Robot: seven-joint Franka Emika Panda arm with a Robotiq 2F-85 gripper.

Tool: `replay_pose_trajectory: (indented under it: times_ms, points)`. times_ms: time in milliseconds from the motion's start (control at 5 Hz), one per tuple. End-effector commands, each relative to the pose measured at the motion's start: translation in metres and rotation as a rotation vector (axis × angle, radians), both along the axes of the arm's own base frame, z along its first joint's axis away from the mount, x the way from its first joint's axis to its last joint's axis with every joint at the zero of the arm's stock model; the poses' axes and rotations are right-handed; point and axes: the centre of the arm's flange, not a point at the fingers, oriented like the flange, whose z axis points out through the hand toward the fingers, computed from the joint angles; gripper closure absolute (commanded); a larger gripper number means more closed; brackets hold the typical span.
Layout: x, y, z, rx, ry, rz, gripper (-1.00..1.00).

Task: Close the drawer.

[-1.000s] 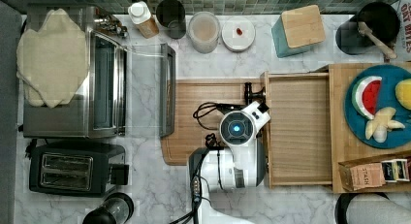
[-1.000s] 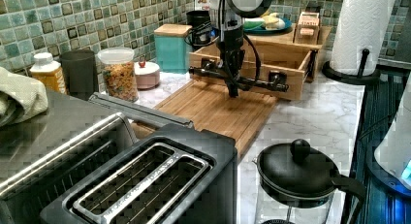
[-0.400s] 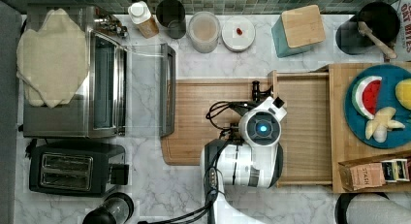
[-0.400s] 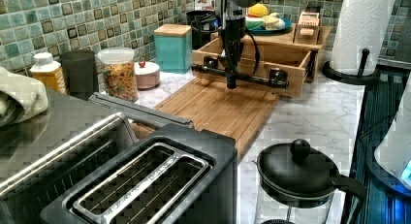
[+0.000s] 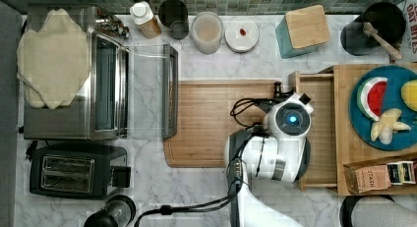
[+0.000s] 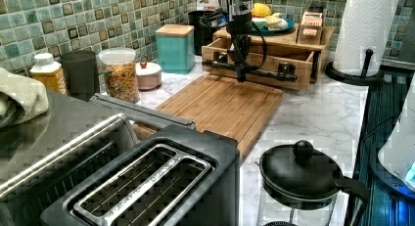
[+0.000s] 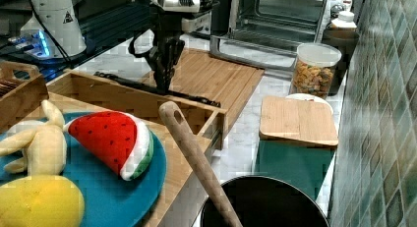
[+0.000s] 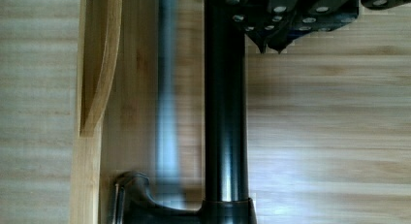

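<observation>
The drawer [image 5: 323, 160] is a shallow light-wood tray that sticks a short way out of the wooden box [image 5: 344, 153] toward the top view's left. A black handle bar [image 6: 254, 72] runs along its front. My gripper [image 6: 240, 77] points straight down at that bar, with its fingers shut and nothing between them. In the wrist view the fingertips [image 8: 271, 37] sit close beside the bar [image 8: 225, 112], on the cutting-board side. In the right view the gripper [image 7: 164, 84] stands just outside the drawer front [image 7: 123, 97]. The arm's wrist [image 5: 290, 120] covers the drawer front in the top view.
A cutting board [image 5: 216, 124] lies right before the drawer. On top of the box are a blue plate [image 5: 361, 127] of toy fruit and a tea box [image 5: 378, 175]. A toaster oven [image 5: 98, 72] with its door down, a toaster [image 5: 74, 175] and a teal block [image 5: 301, 30] stand around.
The arm has moved toward the top view's right, and the drawer has slid with it into the box. Much less of the drawer sticks out now.
</observation>
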Motion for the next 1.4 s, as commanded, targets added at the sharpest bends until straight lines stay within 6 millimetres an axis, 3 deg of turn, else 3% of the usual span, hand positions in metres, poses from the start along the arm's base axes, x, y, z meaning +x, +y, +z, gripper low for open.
replay_pose_trajectory:
  times_ms: [200, 400, 600, 1400]
  points:
    - [-0.011, -0.232, 0.083, -0.262, -0.241, -0.283, 1.0]
    - [-0.025, -0.261, 0.085, -0.314, -0.252, -0.309, 1.0]
    - [-0.028, -0.271, 0.092, -0.307, -0.234, -0.368, 1.0]
    - [-0.028, -0.271, 0.092, -0.308, -0.234, -0.368, 1.0]
